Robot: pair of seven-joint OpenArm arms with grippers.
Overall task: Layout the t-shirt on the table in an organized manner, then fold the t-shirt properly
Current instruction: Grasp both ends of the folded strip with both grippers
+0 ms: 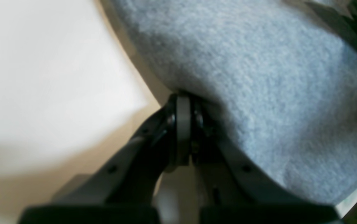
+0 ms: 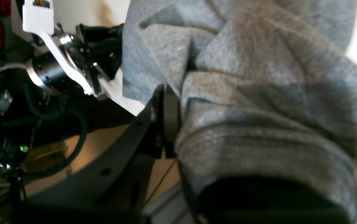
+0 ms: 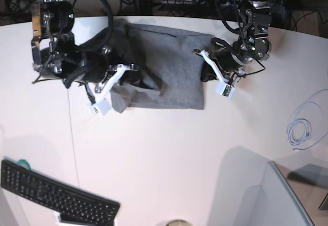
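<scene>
Upper centre of the base view: grey t-shirt (image 3: 171, 77) on white counter (image 3: 169, 149). Left fingers (image 1: 184, 102) clamp its edge. Right fingers (image 2: 166, 102) clamp bunched cloth.

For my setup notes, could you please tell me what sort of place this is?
Probably a robotics lab or office workspace: a white table with a keyboard, a coiled cable, and a shirt held by two arms.

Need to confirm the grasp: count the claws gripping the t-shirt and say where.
2. The left claw is shut on the t-shirt at its edge on the base view's right; the right claw pinches bunched fabric on that view's left.
</scene>
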